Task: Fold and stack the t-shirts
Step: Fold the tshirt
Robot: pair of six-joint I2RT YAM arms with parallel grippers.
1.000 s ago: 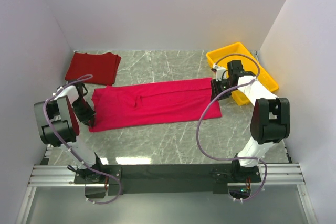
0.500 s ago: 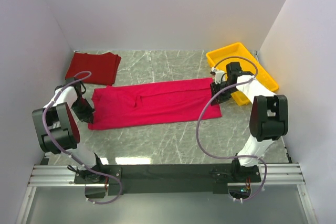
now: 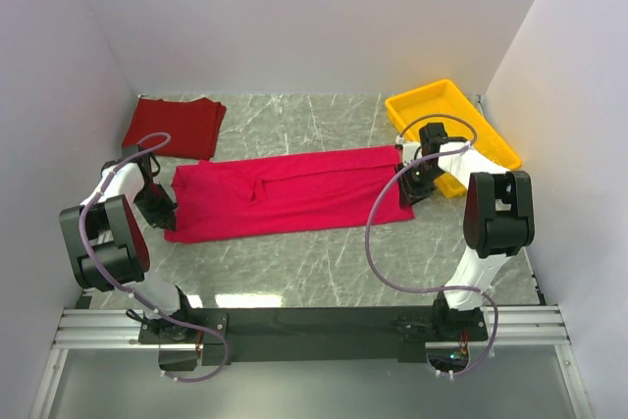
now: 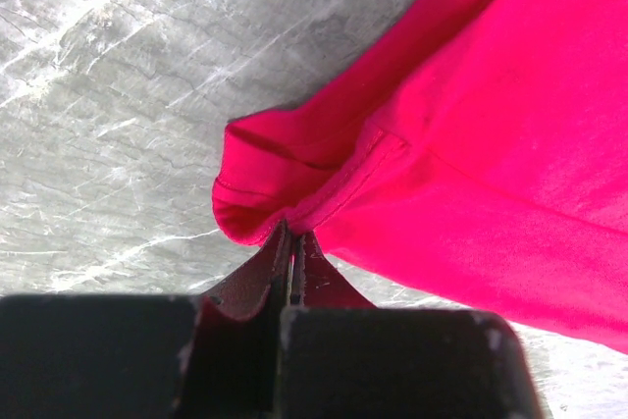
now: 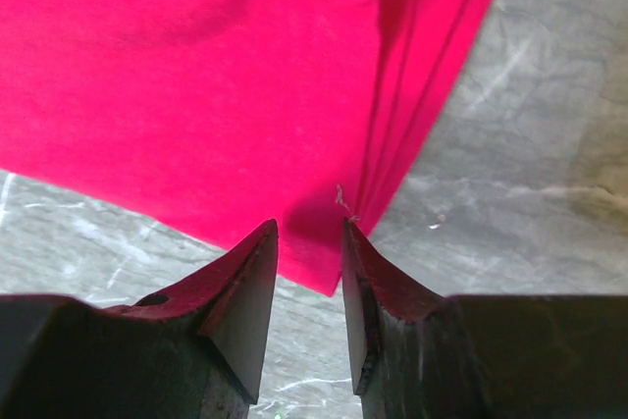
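Note:
The crimson t-shirt lies as a long strip across the middle of the table. My left gripper sits at its near left corner. In the left wrist view the left gripper is shut, with a bunched hem of the crimson cloth pinched at its tips. My right gripper is over the shirt's right end. In the right wrist view this gripper is open, its fingers straddling the near corner of the crimson cloth with nothing clamped. The maroon t-shirt lies folded at the back left.
A yellow tray stands at the back right, just behind my right arm. White walls close in the left, right and back sides of the marble table.
My left gripper has shut on the crimson shirt's left hem. My right gripper has slid a little nearer along the shirt's right end, still open.

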